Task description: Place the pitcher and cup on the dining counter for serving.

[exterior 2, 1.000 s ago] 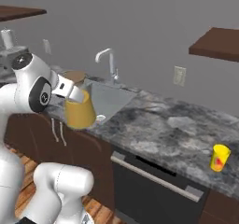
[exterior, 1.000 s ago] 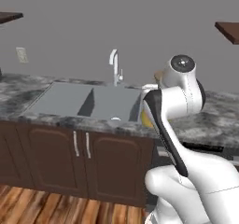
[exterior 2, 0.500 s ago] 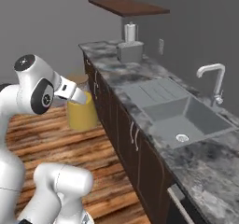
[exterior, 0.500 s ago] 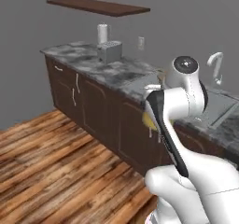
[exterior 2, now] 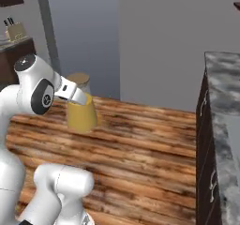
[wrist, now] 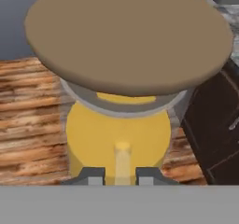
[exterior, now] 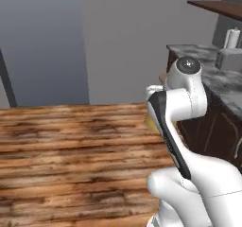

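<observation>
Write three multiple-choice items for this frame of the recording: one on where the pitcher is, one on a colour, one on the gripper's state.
1. Where is the pitcher?
A. Standing on the marbled worktop
B. Held up in the air over the wooden floor
C. Lying on the floor

2. What colour is the pitcher's lid?
A. Brown
B. White
C. Blue

3. How is the gripper?
A. Wide open and empty
B. Closed on the pitcher
C. Pressing a cabinet door

Key: 1 B, the right base view shows the pitcher at the arm's end, above the planks. 2 A, the hand view shows a flat round brown disc. 3 B, the fingertips sit on either side of the yellow handle in the hand view.
</observation>
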{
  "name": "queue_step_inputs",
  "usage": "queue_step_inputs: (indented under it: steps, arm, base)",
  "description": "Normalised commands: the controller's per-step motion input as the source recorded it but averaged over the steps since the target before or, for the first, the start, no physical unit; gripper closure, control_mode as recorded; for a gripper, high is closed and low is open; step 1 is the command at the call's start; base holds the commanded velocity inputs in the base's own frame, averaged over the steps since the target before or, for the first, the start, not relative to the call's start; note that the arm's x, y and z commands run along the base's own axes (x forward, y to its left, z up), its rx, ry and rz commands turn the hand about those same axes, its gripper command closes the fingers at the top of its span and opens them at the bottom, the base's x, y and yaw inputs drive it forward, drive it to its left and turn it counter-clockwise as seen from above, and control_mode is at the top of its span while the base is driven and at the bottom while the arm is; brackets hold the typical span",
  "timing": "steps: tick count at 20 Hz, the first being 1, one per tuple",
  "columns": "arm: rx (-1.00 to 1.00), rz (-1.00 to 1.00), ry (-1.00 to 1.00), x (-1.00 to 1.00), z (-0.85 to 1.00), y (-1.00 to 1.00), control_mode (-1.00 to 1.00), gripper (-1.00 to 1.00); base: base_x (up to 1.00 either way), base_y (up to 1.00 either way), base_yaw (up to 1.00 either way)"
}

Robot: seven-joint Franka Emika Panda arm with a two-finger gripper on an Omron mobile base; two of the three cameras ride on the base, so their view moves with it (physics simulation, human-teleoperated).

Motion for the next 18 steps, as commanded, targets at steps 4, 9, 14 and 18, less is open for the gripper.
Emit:
queue_step_inputs:
  steps: [4, 9, 14, 18]
  arm:
    - [0.00, 0.00, 0.00, 0.00, 0.00, 0.00, 1.00, 1.00]
    - [0.00, 0.00, 0.00, 0.00, 0.00, 0.00, 1.00, 1.00]
    - [0.00, 0.00, 0.00, 0.00, 0.00, 0.00, 1.00, 1.00]
    - [0.00, 0.00, 0.00, 0.00, 0.00, 0.00, 1.00, 1.00]
  base:
    - [0.00, 0.00, 1.00]
    - [0.00, 0.00, 1.00]
    - [0.01, 0.00, 1.00]
    - [0.12, 0.00, 0.96]
